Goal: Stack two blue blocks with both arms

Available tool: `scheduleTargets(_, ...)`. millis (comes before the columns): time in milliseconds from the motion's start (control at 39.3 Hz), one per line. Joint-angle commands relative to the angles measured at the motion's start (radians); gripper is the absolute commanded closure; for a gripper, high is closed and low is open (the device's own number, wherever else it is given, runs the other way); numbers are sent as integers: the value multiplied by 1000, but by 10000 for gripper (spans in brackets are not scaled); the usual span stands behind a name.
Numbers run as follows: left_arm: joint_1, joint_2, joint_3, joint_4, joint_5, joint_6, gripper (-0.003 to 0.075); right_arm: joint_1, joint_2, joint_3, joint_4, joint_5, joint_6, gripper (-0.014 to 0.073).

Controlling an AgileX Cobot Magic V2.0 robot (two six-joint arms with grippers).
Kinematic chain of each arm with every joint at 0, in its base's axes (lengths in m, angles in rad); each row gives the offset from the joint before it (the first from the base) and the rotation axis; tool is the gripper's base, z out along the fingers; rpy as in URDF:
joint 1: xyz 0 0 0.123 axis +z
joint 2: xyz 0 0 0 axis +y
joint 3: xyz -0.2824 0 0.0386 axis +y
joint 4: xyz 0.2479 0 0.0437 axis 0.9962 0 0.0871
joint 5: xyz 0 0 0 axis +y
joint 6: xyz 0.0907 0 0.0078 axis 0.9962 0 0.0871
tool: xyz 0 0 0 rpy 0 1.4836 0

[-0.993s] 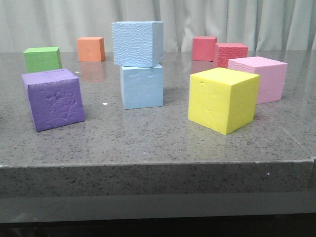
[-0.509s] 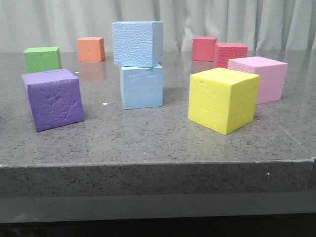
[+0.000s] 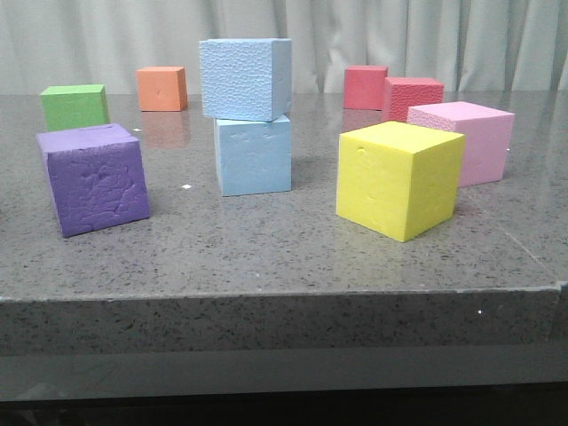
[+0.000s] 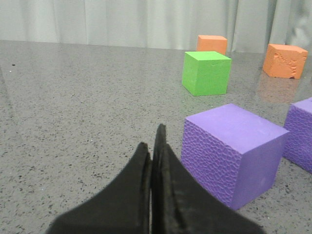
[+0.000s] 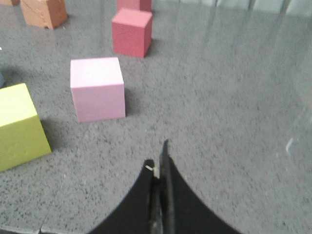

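1. Grey speckled stone table (image 3: 266, 248) carries many foam cubes: a purple cube (image 3: 93, 177) near left, a green cube (image 3: 74, 106) and an orange cube (image 3: 161, 88) far left, a yellow cube (image 3: 399, 177) near right, a pink cube (image 3: 461, 140) behind it, and two red cubes (image 3: 410, 96) far right.
2. The pebbled blue block (image 3: 245, 78) sits on the smoother blue block (image 3: 254, 155) at mid-table, upright, the top one twisted slightly and overhanging left.
3. The left gripper (image 4: 155, 146) and right gripper (image 5: 160, 163) each have their prongs pressed together, empty, well apart from the stack.
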Motion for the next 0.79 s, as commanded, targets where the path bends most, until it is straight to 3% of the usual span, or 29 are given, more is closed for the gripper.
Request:
scheduleTargets(0,3,-17,4,-3,-82,-3,741,-57,-41,49,80,-217,-140,662)
scheduleTargets(153,3,-17,4,-3,-82,-3,741,-168,-170,196,284,-383,-309,662)
scheduleTargets(306,3,-17,4,-3,-82,-3,741,-246,-305,306,379,-345,-354,662)
scheduleTargets(458,3,-17,4,-3,-82,-3,741,-262,-393,380,401,-294,-354,662)
scheduleTargets(764,3,-17,4,-3,-82,-3,741,-262,-390,416,421,-251,-354,662)
